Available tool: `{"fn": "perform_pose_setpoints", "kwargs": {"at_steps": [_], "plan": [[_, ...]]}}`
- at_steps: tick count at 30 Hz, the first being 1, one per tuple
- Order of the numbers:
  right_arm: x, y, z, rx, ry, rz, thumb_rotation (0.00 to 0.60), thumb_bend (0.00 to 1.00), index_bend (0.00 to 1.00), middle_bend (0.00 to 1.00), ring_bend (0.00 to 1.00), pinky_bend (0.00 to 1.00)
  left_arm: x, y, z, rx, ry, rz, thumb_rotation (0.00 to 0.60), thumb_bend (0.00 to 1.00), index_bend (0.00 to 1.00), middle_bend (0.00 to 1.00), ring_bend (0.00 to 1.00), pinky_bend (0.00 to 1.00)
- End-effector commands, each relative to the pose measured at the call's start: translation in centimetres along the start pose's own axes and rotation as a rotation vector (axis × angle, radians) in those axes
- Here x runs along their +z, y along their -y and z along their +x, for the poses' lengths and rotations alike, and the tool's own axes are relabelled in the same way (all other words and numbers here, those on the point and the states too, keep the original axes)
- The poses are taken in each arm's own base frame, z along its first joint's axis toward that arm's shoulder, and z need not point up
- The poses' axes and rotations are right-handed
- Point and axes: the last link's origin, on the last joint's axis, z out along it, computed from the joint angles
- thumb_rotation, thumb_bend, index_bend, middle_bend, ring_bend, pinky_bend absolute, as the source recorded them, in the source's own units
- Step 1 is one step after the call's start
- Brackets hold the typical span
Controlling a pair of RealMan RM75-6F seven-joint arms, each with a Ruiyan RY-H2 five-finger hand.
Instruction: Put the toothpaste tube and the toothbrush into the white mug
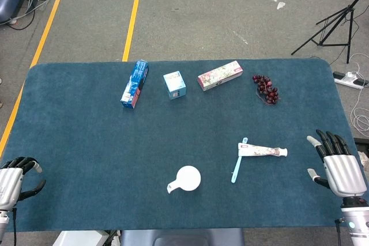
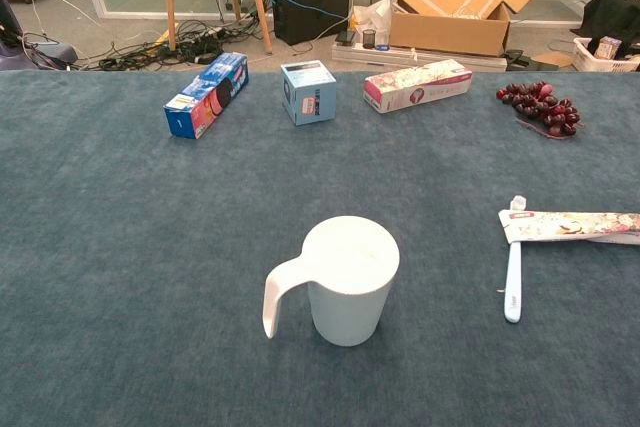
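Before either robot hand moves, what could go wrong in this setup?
The light-blue toothbrush touches the floral toothpaste tube, so grasping one may drag the other. The upright white mug stands free with a narrow opening; a long item could tip it. The right robot hand sits closest.

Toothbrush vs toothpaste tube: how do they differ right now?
The toothbrush is thin, pale blue, pointing toward and away from the robot; the toothpaste tube is wider, flat, patterned, lying crosswise. The brush's far end meets the tube's flat end. Both lie on the table, right of the white mug, unheld.
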Motion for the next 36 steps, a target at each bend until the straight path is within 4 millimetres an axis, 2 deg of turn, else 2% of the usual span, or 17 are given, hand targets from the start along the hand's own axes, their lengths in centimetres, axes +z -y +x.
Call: {"fn": "perform_pose_setpoints", "kwargs": {"at_steps": [1, 14, 19, 25, 28, 36], "plan": [[0.1, 0.0, -0.1, 0.0, 0.004, 0.003, 0.6, 0.18, 0.2, 0.07, 0.0, 0.1, -0.1, 0.0, 0.2, -0.005, -0.015, 0.006, 0.6, 0.25, 0.5, 0.4, 0.3, 0.33], [1.0, -0.2, -2.1, 0.004, 0.071, -0.009, 0.6, 0.18, 0.22, 0.04, 0.0, 0.1, -0.2, -0.1, 0.3, -0.024, -0.009, -0.009, 0.6, 0.25, 0.5, 0.4, 0.3, 0.33], [2.2, -0.8, -3.3, -0.002, 0.099, -0.01, 0.6, 0.22, 0.24, 0.0, 0.0, 0.1, -0.2, -0.2, 0.5, -0.037, -0.015, -0.014, 0.6, 0.25, 0.5, 0.4, 0.31, 0.33], [4.6, -1.6, -5.1, 0.072, 0.144, -0.014, 0.6, 0.22, 0.27, 0.0, 0.0, 0.1, -0.1, -0.1, 0.8, -0.052, -0.022, -0.018, 0.6, 0.25, 0.5, 0.4, 0.31, 0.33], [5.8, -1.9, -5.8, 0.046, 0.158, -0.007, 0.6, 0.22, 0.28, 0.0, 0.0, 0.1, -0.1, 0.0, 0.8, -0.051, -0.022, -0.013, 0.6, 0.25, 0.5, 0.4, 0.31, 0.33], [7.0, -1.3, -6.8, 0.025, 0.232, 0.029, 0.6, 0.22, 0.28, 0.0, 0.0, 0.08, -0.2, 0.1, 0.8, -0.046, -0.023, -0.006, 0.6, 0.25, 0.5, 0.4, 0.31, 0.33]]}}
